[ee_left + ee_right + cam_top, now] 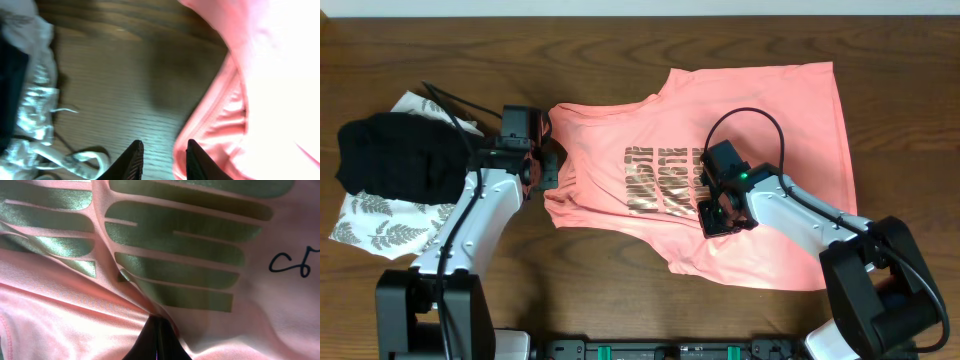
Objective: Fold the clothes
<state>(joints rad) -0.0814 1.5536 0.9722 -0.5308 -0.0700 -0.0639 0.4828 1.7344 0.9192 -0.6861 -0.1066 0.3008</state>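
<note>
On dark wood table: pink T-shirt, black garment

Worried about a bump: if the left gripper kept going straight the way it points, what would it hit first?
The left gripper would likely meet the bare wooden table first, with one finger brushing the T-shirt hem beside it; depth is unclear.

bronze lettering on the T-shirt, too distorted to read
</note>
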